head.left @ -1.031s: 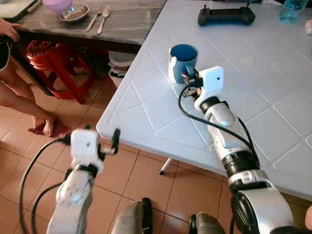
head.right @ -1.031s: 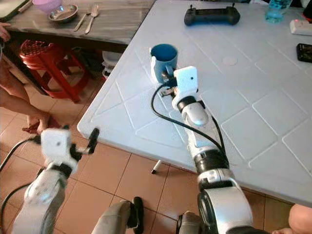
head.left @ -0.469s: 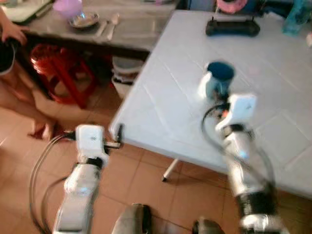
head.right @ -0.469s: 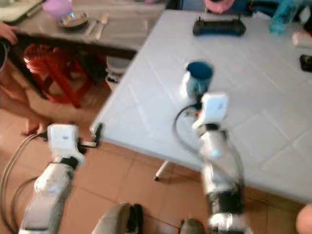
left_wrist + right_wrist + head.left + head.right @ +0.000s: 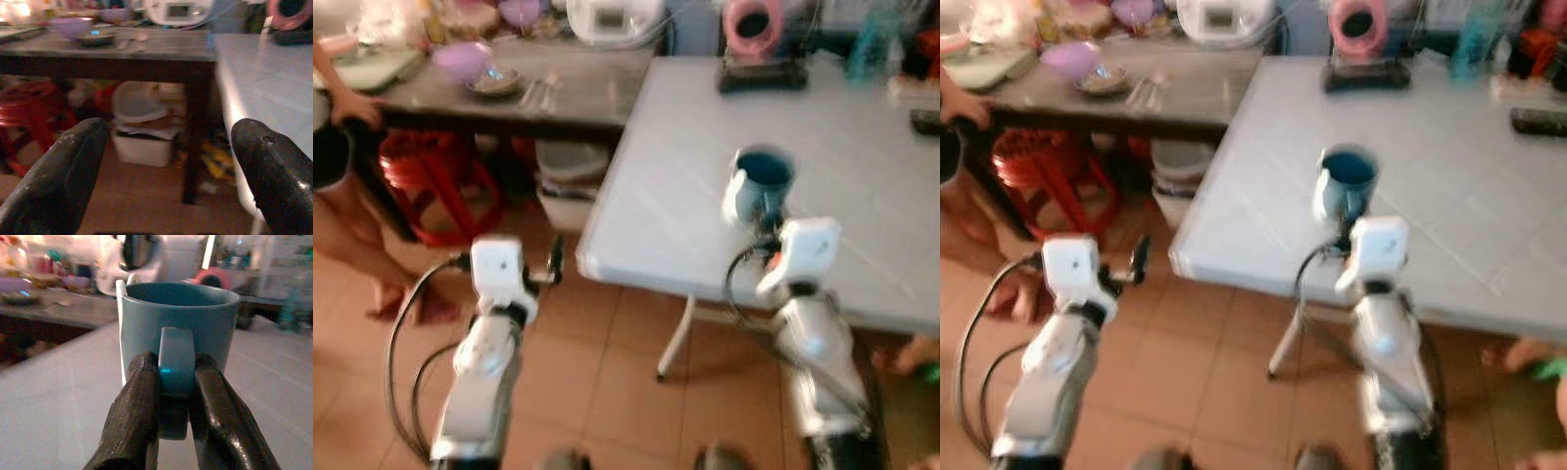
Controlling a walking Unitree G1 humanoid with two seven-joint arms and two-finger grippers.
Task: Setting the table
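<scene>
A blue mug (image 5: pixel 759 188) is held over the near part of the white table (image 5: pixel 862 166). My right gripper (image 5: pixel 174 382) is shut on the mug's handle (image 5: pixel 175 362), its two black fingers (image 5: pixel 139 401) pinching it from both sides. My left gripper (image 5: pixel 166 166) is open with nothing between its fingers, held over the floor in front of the table's left edge; its arm (image 5: pixel 489 333) reaches forward at the lower left. On the dark side table (image 5: pixel 578 93) lie a purple bowl (image 5: pixel 462 61), a metal dish (image 5: pixel 495 80) and some cutlery (image 5: pixel 540 91).
A person (image 5: pixel 337 166) stands at the far left beside a red stool (image 5: pixel 435 186). Under the dark table sits a white tub (image 5: pixel 142 129). A black controller (image 5: pixel 762 74), a pink roll (image 5: pixel 752 24) and a teal bottle (image 5: pixel 864 44) stand at the white table's far side.
The camera has drawn back and tilted up, showing more of the room. The mug is still in my right gripper, now off the table's surface. My left arm has risen a little.
</scene>
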